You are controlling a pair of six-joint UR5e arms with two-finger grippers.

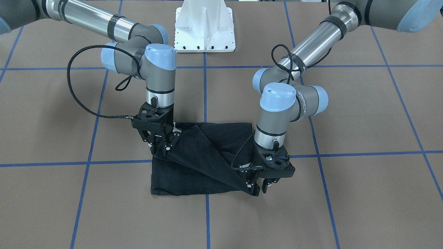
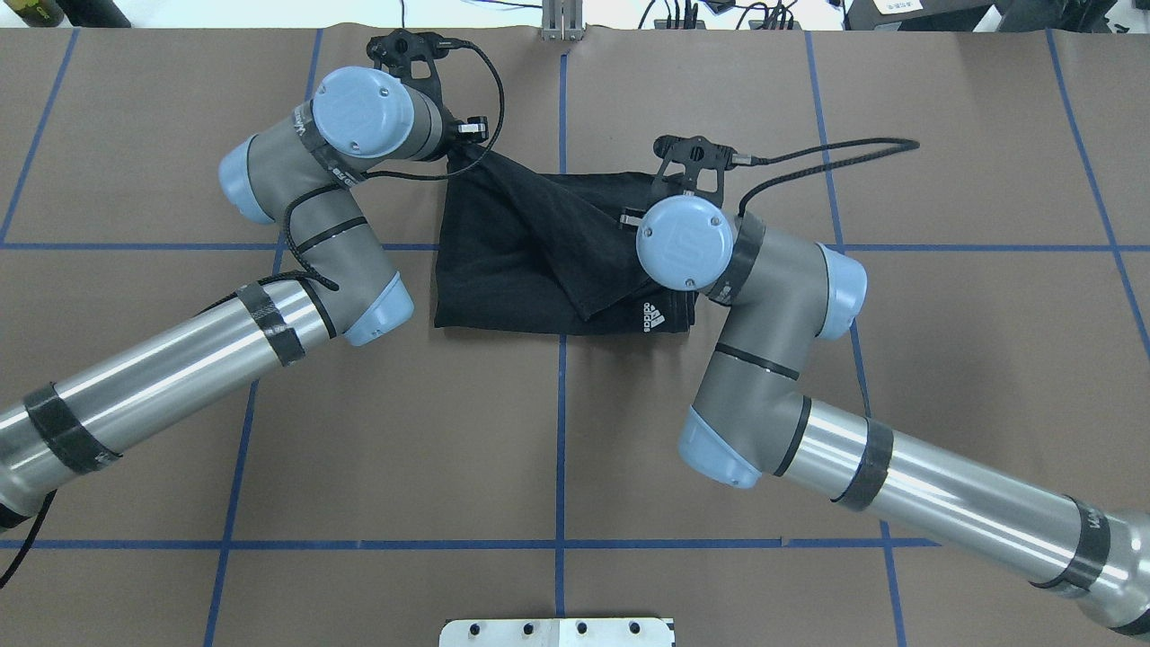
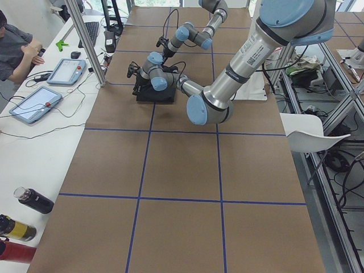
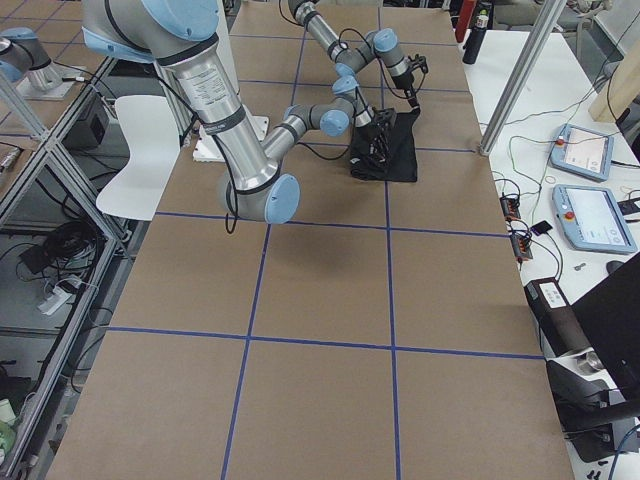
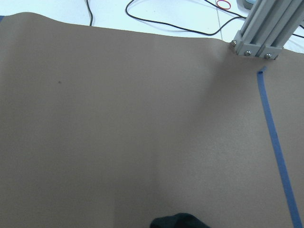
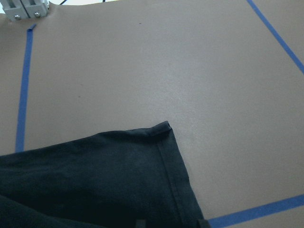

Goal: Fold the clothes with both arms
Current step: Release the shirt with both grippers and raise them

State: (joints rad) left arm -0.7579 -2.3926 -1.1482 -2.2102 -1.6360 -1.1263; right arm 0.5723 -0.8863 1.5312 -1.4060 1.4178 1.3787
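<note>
The black T-shirt (image 1: 204, 152) lies partly folded on the brown table; its small white logo (image 2: 654, 316) shows at the near hem in the overhead view. My left gripper (image 1: 256, 186) is letting go of the shirt's far corner, which is drawn up to a peak (image 2: 460, 157). My right gripper (image 1: 162, 147) is letting go of the opposite edge; in the overhead view its wrist (image 2: 683, 243) hides it. A loose fold hangs diagonally between the two. The chest graphic is hidden. Black cloth shows in the left wrist view (image 5: 178, 221) and the right wrist view (image 6: 95, 180).
The white pedestal base (image 1: 205, 27) stands at the robot's side of the table. Blue tape lines (image 1: 206, 214) grid the brown surface. An aluminium post (image 5: 261, 33) stands at the far edge. A side desk with tablets (image 3: 34, 102) and a seated person (image 3: 17, 48) is beyond it.
</note>
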